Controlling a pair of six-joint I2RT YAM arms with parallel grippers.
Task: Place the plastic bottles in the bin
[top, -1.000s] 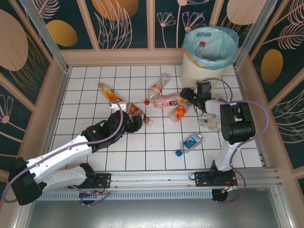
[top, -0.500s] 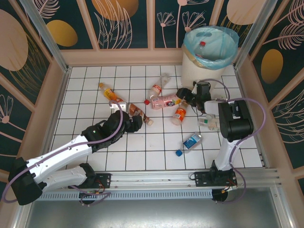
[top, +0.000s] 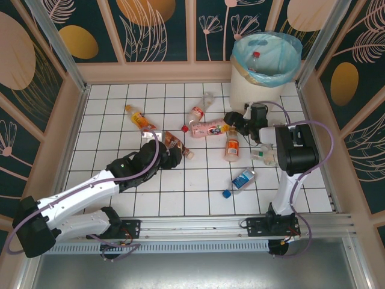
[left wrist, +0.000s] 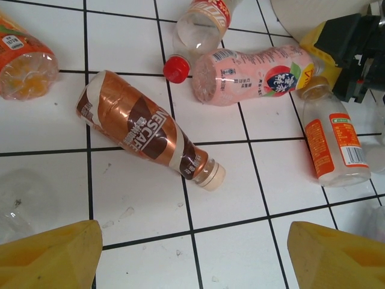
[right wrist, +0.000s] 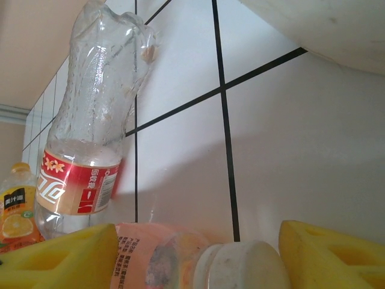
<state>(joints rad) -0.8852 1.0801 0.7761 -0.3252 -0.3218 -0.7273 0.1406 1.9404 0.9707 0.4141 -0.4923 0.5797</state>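
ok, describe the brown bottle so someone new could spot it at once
Start at the cream bin in the far right corner, then look left to the bottles scattered mid-floor. The brown bottle lies on its side just ahead of the left hand. It alone wears a metallic brown Nescafe sleeve.

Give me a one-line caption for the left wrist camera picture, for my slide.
Open left gripper above a brown bottle, pink bottle and orange-labelled bottle nearby on white tiles.
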